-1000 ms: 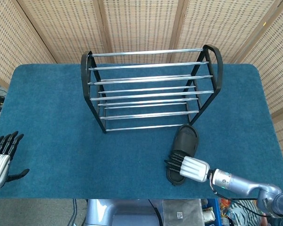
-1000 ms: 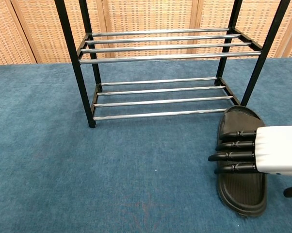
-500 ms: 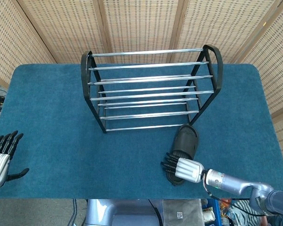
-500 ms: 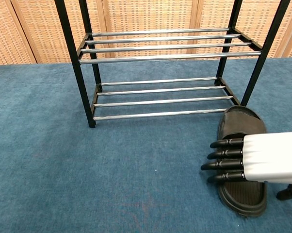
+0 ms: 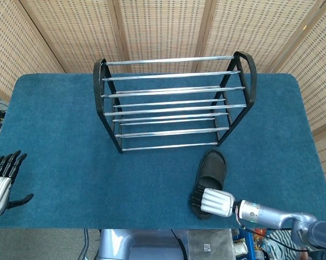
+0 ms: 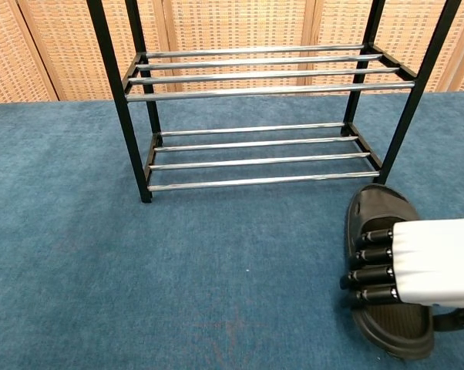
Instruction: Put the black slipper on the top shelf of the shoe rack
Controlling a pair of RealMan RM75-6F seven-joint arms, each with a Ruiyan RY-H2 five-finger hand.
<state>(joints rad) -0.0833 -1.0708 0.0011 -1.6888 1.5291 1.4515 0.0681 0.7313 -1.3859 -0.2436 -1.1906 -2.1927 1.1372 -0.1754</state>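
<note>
The right hand (image 6: pixel 417 262) lies across the black slipper (image 6: pixel 384 223) at the lower right of the chest view, fingers curled down over its near half. It looks to be grasping the slipper, though I cannot see whether the thumb is properly under the sole. That is where I would worry: if the hold is only from above, the slipper could slide out or tip toe-down as it is lifted, and it looks soft enough to flex. The shoe rack (image 5: pixel 174 100) stands just beyond the slipper's toe, so a steep lift might knock the toe against the nearest black leg or the lower chrome bars. The top shelf is only spaced rails, and a slipper set down askew could drop between them.

The slipper is a matt black slide with a broad strap, lying sole-down on the blue worktop (image 5: pixel 60 135), lower right in the head view. The left hand (image 5: pixel 3 179) rests released at the lower left, fingers straight.
</note>
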